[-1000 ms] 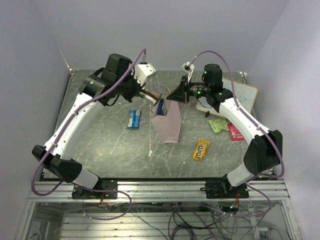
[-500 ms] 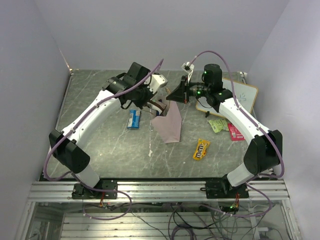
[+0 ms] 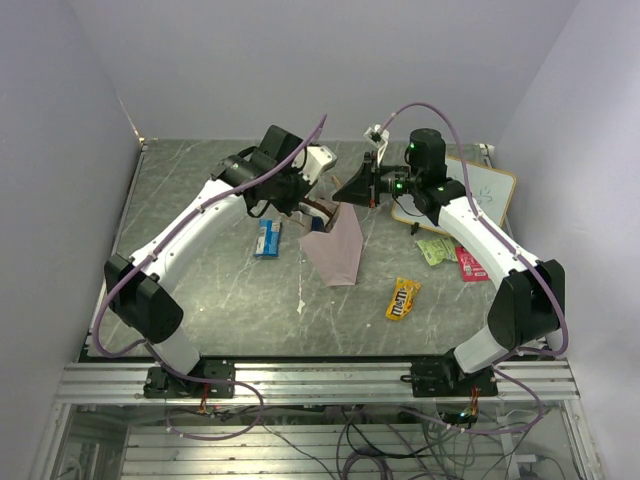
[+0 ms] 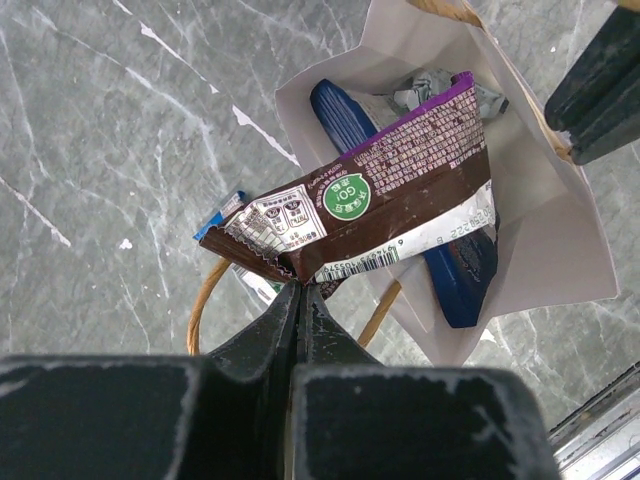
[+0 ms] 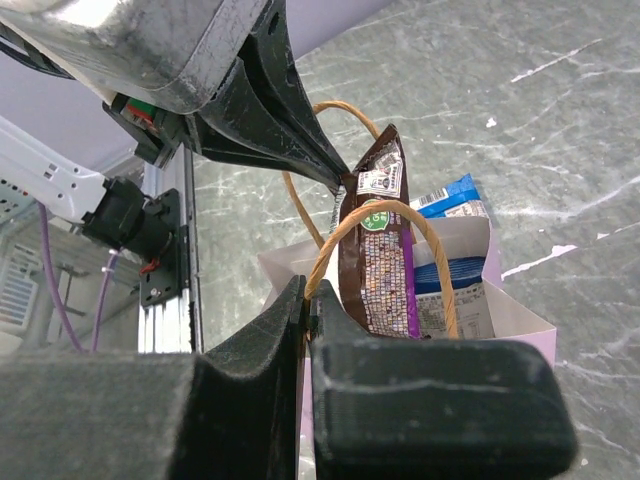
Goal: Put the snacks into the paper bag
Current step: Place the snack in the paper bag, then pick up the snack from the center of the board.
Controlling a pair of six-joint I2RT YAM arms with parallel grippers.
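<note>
Over paper bag (image 4: 560, 230) mouth: left gripper (image 4: 300, 290) clamped on brown bar (image 4: 370, 215) end
Bag handle (image 5: 340, 235): right gripper (image 5: 308, 290) pinches it closed
Next: lower bar deeper before releasing

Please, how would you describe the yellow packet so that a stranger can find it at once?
Start at the paper bag in the middle of the grey table. Look to its right and nearer the arm bases: the yellow packet lies flat there, alone. It is the only yellow one; the green packet and the red packet lie further right.
</note>
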